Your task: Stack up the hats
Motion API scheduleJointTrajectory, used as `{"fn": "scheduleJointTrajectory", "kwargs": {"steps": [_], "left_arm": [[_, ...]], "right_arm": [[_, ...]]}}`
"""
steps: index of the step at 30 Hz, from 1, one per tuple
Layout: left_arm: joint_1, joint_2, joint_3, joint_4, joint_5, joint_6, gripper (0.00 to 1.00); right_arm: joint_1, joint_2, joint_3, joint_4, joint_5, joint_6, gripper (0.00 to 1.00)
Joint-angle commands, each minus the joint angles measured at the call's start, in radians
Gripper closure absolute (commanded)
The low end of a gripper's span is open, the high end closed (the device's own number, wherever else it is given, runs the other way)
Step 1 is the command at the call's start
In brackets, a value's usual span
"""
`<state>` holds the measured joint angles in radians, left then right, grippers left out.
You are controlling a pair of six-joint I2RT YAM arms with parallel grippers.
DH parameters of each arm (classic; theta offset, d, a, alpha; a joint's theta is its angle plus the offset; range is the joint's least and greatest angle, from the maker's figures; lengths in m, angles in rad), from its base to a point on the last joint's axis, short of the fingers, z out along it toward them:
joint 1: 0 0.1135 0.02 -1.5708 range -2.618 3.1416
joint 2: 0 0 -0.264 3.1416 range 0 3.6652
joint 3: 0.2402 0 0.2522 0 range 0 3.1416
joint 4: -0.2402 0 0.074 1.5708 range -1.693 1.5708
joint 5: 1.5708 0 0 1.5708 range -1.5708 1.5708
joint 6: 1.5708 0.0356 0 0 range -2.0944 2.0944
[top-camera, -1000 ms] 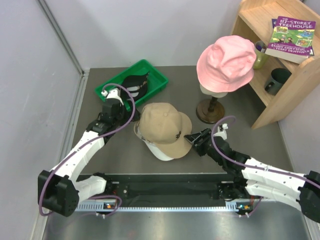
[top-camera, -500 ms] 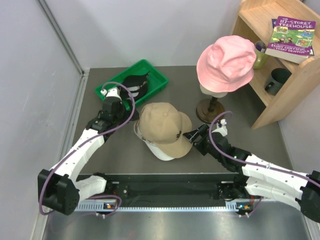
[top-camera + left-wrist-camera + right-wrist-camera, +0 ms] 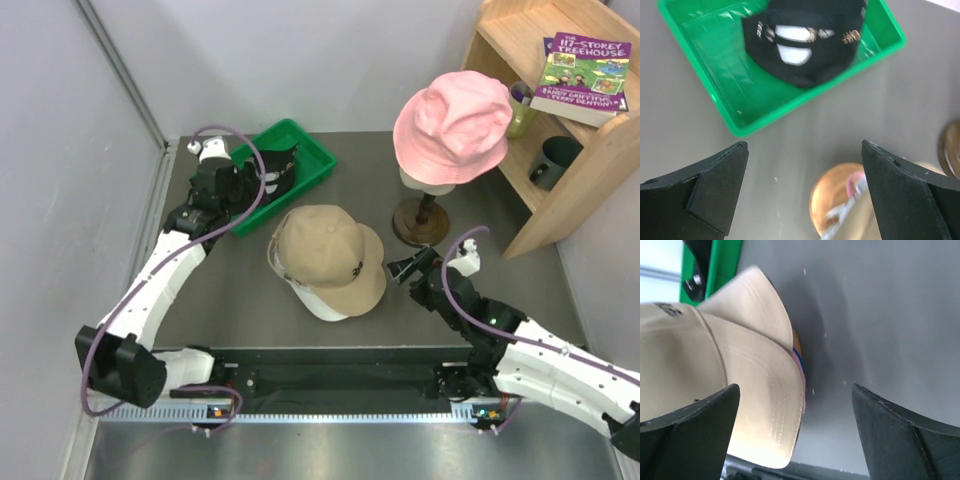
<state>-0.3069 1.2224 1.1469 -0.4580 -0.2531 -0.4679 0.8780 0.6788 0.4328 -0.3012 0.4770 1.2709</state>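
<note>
Right gripper [image 3: 405, 266] jaws wide, empty, beside soft tan fabric cap [image 3: 325, 250] with stitched stiff peak, topping a white cap [image 3: 325, 305] on the matte grey table [image 3: 240, 300]. Left gripper [image 3: 805, 150] also wide, empty, over glossy green plastic tray [image 3: 720, 65] holding black lettered cap [image 3: 805, 45]. Pink fabric hat [image 3: 450, 125] farthest back.

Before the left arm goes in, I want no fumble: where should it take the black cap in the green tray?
Probably take the black cap by its rounded edge, from straight above: the green tray walls block a sideways approach.
</note>
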Motion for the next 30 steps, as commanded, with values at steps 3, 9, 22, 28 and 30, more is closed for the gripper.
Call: {"fn": "scheduleJointTrajectory", "kwargs": {"steps": [3,9,22,28,30], "left_arm": [[0.067,0.167,0.140,0.039,-0.034,0.067,0.01],[0.153,0.444,0.298,0.016,-0.084,0.043,0.01],[0.212,0.839,0.562,0.033,0.038,-0.021,0.07],[0.216,0.894,0.567,0.041,0.032,-0.006,0.77],[0.219,0.887,0.568,0.050,0.031,0.020,1.00]], "right_arm": [[-0.024,-0.116,0.092,-0.068,0.153,-0.123,0.08],[-0.134,-0.134,0.138,-0.087,0.112,-0.220,0.08],[-0.631,0.132,0.238,0.095,-0.300,-0.384,0.08],[-0.643,0.267,0.307,0.160,-0.344,-0.430,0.10],[-0.643,0.278,0.326,0.174,-0.350,-0.453,0.10]]}}
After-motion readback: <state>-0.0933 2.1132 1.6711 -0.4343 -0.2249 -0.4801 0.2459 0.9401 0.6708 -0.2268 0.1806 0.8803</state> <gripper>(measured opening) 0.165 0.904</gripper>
